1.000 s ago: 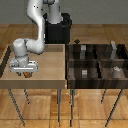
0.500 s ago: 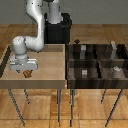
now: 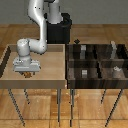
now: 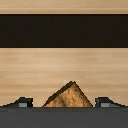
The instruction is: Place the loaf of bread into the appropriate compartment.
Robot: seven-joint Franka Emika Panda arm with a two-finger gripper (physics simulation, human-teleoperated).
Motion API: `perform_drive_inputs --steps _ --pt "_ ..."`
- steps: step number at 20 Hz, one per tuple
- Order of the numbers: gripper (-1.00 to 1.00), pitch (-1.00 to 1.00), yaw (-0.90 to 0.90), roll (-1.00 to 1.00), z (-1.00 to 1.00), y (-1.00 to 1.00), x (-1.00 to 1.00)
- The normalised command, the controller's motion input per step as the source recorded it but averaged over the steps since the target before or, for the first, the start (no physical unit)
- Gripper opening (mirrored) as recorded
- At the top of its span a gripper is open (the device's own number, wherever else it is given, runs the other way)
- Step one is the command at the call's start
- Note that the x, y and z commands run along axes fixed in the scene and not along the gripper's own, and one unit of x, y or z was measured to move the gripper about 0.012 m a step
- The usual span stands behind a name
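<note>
The loaf of bread (image 4: 68, 96) is a small tan-brown wedge lying on the light wooden tray (image 3: 50, 62). In the wrist view it sits between my two dark fingertips (image 4: 20, 103), with a gap on each side. My gripper (image 3: 27, 71) is open and low over the loaf (image 3: 28, 75), at the exterior view's left. The appropriate compartment (image 3: 84, 66) is the near-left cell of the dark brown striped bin, and a small low grey cube (image 3: 85, 73) marks it.
The bin's near-right cell holds a white roundish piece (image 3: 116, 70). Tall grey blocks (image 3: 83, 50) stand in the two far cells. The robot's black base (image 3: 59, 30) rises behind the tray. The tray has a raised rim (image 3: 65, 65) beside the bin.
The gripper has shifted slightly toward the exterior view's right and now sits down over the loaf. The bin's contents have not moved.
</note>
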Motion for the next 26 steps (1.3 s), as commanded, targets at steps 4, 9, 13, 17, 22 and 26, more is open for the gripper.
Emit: perform_drive_inputs --steps 4,9,13,17,22,26 --pt "-1.0 0.0 0.0 0.0 -0.5 0.0 0.0" --pt "-1.0 0.0 0.0 0.0 0.0 0.0 0.0" --pt "-1.0 0.0 0.0 0.0 0.25 0.0 0.0" --pt "-1.0 0.0 0.0 0.0 1.0 0.0 0.0" --pt "-1.0 0.0 0.0 0.0 1.0 0.0 0.0" --pt "-1.0 0.0 0.0 0.0 0.75 0.25 0.0"
